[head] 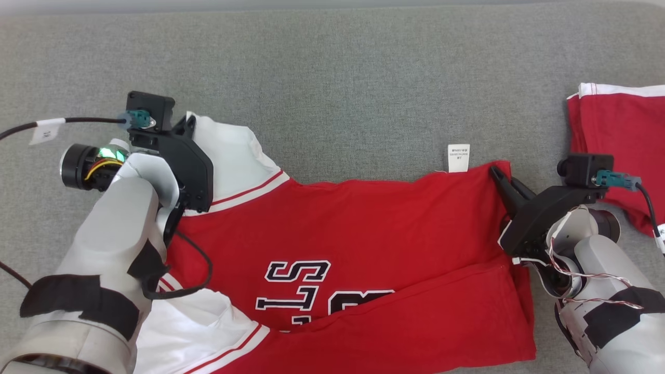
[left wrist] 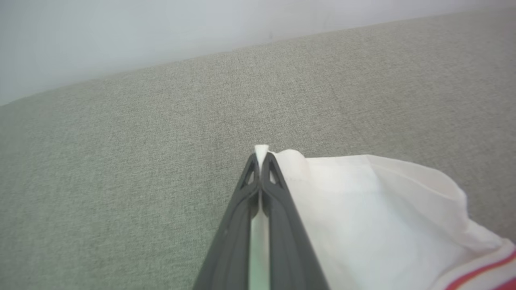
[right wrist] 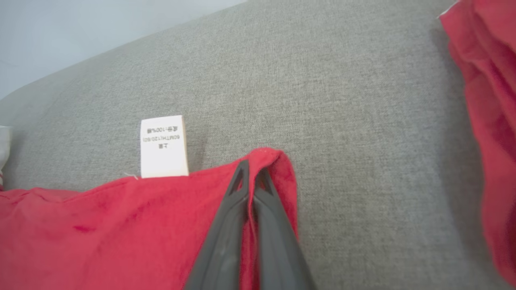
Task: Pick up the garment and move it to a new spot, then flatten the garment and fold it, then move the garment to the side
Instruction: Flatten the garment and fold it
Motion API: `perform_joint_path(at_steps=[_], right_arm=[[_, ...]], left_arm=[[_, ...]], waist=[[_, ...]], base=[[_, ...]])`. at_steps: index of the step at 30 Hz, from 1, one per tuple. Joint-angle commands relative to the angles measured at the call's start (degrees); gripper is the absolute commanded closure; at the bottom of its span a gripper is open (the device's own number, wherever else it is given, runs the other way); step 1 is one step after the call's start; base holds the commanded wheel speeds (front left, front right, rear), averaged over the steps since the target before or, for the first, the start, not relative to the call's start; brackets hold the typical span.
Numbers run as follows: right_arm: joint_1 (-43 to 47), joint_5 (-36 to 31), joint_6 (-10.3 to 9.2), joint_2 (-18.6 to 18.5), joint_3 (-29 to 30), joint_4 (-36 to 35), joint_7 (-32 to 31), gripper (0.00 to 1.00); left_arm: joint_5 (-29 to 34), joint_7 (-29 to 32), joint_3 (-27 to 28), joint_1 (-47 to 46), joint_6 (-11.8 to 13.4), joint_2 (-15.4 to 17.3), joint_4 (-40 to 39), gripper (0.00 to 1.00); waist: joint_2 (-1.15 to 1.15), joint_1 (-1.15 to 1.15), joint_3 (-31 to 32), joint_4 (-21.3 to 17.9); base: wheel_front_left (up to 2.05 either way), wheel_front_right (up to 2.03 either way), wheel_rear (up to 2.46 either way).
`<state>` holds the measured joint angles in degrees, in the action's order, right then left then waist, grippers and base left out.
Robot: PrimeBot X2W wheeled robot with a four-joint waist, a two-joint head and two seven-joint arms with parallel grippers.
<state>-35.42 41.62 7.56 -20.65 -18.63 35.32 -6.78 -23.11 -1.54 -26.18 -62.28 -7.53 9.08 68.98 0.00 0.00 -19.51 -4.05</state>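
Observation:
The garment [head: 358, 234] is a red jersey with white sleeves and dark lettering, spread across the grey cushion and folded lengthwise along its near half. My left gripper [head: 188, 123] is shut on the white sleeve's far edge [left wrist: 363, 209], a strip of white cloth pinched between its fingers [left wrist: 271, 189]. At the garment's far right corner my right gripper [head: 495, 171] is shut on the red hem [right wrist: 266, 161], with cloth caught between the fingers [right wrist: 238, 189]. A white care label [head: 458, 157] sticks out past the hem, just left of that gripper [right wrist: 252, 173].
A second red garment [head: 618, 135] with white trim lies at the right edge of the grey cushion [head: 332, 78], close to my right wrist. Bare cushion stretches beyond both grippers toward the back edge.

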Motion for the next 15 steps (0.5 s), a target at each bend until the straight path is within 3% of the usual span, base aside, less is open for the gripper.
perform_joint_path(at_steps=[1,15], right_arm=[[-0.6,-0.3,-0.15,0.5,0.4,0.4,0.7,1.0],[-0.1,-1.7,-0.15,0.6,1.5,5.6,8.0,1.0]], left_arm=[[-0.3,-0.6,-0.4,-0.4,0.1,0.3,-0.6,1.0],[-5.7,-9.3,-4.4,1.1,0.1,1.6,-6.1,1.0]], waist=[[0.0,0.0,-0.2,0.0],[0.0,0.0,2.4,1.1]], base=[[0.0,0.0,0.0],[0.0,0.0,0.0]])
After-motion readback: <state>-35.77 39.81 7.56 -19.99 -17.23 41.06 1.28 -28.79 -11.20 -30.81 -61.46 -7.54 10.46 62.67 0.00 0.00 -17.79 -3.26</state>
